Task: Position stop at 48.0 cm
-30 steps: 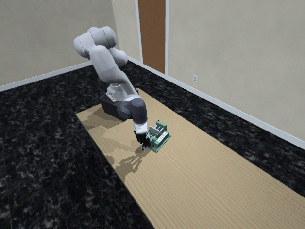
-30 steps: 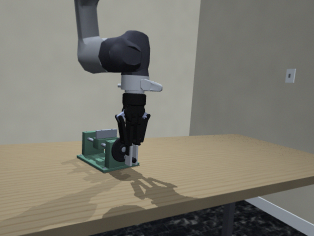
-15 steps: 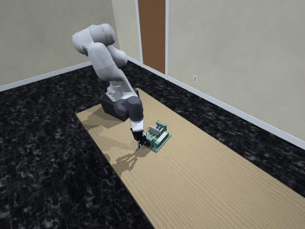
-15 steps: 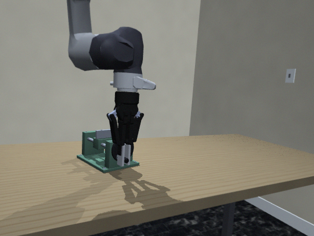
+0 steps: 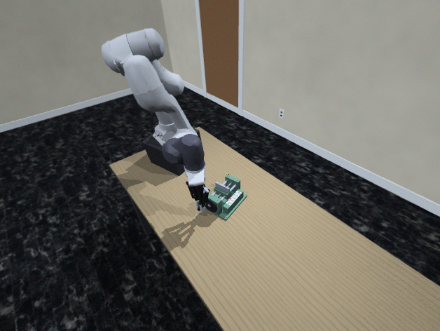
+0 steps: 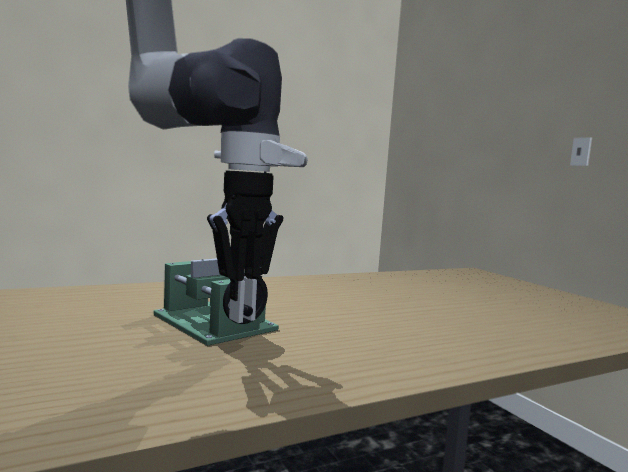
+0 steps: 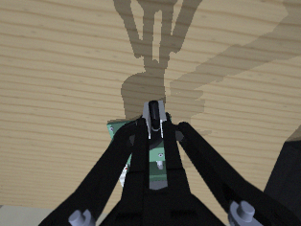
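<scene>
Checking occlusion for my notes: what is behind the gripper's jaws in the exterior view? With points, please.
Behind them, the black handwheel (image 5: 211, 205) (image 6: 261, 296) shows at the edges, with the green end block (image 5: 215, 200) (image 6: 218, 309) beyond; the wheel's hub is covered.

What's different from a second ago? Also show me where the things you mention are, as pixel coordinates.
Exterior view: the hand (image 5: 200, 209) (image 6: 244, 312) (image 7: 153, 108) has moved left and slightly up, carrying the handwheel's knob (image 6: 247, 310) (image 7: 153, 109) round with it. Nothing newly gripped or released; still shut on the knob. Green base (image 5: 226, 217) (image 6: 203, 339) (image 7: 111, 125) unmoved. Can't tell whether the stop shifted.
</scene>
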You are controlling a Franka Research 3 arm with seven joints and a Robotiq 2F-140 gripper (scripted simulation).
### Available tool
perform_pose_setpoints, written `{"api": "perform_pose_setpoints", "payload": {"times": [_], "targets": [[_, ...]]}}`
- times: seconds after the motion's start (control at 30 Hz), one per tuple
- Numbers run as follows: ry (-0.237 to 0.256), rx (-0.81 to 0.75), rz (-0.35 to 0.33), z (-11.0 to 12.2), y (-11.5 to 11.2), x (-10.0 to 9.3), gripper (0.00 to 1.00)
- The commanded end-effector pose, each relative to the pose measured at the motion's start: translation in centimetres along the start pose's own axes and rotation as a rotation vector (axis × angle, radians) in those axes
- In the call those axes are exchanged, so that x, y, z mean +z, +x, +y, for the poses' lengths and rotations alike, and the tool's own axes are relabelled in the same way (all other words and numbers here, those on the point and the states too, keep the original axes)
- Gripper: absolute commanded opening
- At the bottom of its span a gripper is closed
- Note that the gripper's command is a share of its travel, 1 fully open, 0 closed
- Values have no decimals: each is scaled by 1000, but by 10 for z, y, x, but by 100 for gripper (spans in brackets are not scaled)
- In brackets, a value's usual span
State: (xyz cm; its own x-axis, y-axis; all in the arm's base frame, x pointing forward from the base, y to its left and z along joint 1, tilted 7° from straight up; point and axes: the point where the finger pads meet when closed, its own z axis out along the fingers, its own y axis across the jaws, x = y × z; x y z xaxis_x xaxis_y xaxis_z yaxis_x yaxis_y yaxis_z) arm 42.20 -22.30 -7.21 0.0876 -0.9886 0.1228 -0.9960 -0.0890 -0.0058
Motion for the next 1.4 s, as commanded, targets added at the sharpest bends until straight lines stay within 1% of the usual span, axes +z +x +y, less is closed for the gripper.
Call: {"api": "perform_pose_setpoints", "payload": {"times": [0.0, 0.27, 0.4, 0.47, 0.63, 0.97, 1.03, 1.37], "targets": [[-1, -7, 0, 0, 1, -6, 4], [-1, -7, 0, -3, 1, -19, 4], [-1, -7, 0, -9, 1, -27, 4], [-1, -7, 0, -9, 1, -27, 4], [-1, -7, 0, -19, 1, -33, 4], [-1, -7, 0, -33, 1, -35, 4], [-1, -7, 0, -33, 1, -35, 4], [-1, -7, 0, -44, 0, -32, 4]]}}
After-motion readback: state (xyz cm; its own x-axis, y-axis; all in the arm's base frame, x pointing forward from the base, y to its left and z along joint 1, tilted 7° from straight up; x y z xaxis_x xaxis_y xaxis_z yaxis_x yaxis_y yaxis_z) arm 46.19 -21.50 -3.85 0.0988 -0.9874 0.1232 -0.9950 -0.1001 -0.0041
